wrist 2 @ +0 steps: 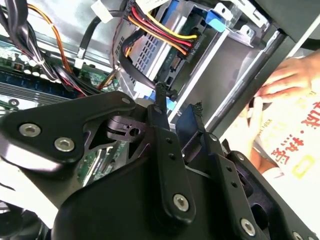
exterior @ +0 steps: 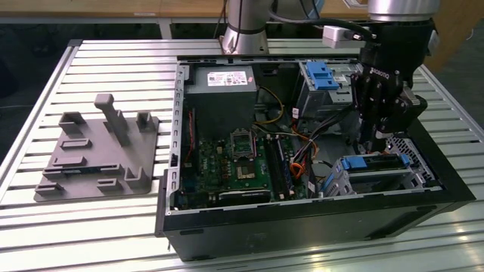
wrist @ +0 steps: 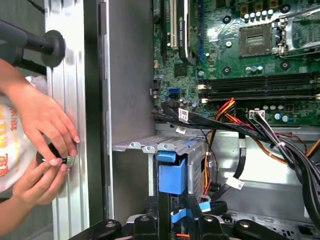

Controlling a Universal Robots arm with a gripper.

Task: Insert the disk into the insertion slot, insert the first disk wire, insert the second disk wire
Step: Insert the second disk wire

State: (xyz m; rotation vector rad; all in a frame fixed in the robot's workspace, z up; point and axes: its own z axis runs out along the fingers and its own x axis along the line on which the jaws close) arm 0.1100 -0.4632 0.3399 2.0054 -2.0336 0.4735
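The disk (exterior: 376, 163), grey in its blue carrier (wrist: 172, 175), lies inside the insertion slot (exterior: 400, 180), a low silver cage by the case's front wall. A red, yellow and black wire (wrist 2: 167, 34) ends in a black plug (wrist 2: 192, 48) seated at the disk's edge. My gripper (exterior: 376, 148) hangs tilted just behind and above the disk. In both wrist views its black fingers (wrist 2: 161, 107) stand part open, with nothing held between them, just off the disk's edge.
The taller silver cage with a blue clip (exterior: 321, 76) stands behind my gripper. The motherboard (exterior: 234, 161) and loose cable bundles (wrist: 280, 142) fill the case. A person's hands (wrist: 45, 130) work just outside the case wall. A grey fixture plate (exterior: 98, 153) lies on the slatted table.
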